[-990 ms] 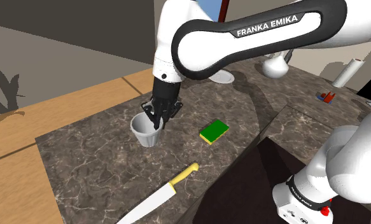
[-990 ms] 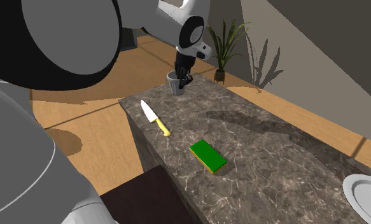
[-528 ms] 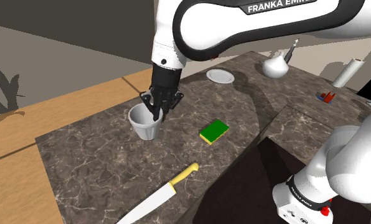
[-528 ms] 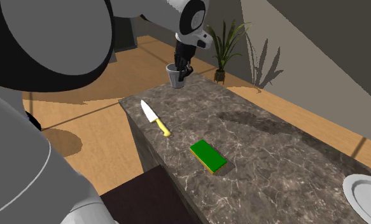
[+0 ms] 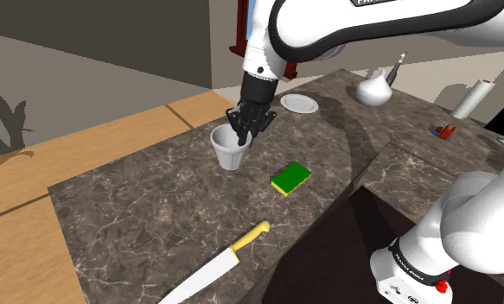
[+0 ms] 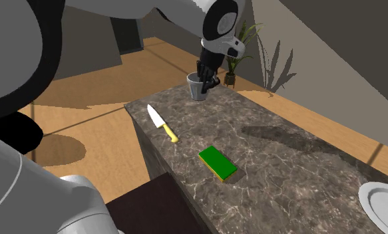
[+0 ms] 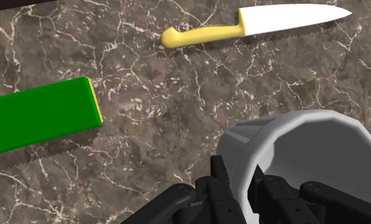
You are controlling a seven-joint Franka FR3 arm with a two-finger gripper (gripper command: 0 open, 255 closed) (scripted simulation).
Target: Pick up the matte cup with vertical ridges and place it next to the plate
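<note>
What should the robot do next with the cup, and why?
Probably carry the white ridged cup toward the round white plate: the black end effector clasps its rim, and the plate sits well apart along the dark veined counter.

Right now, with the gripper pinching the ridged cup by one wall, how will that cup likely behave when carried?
Probably stiff: the cup looks round-rimmed though the gripper clasps one wall. Gripped off-centre, it may tilt or swing. It looks empty, so likely light; the matte ridged wall should resist slipping.
</note>
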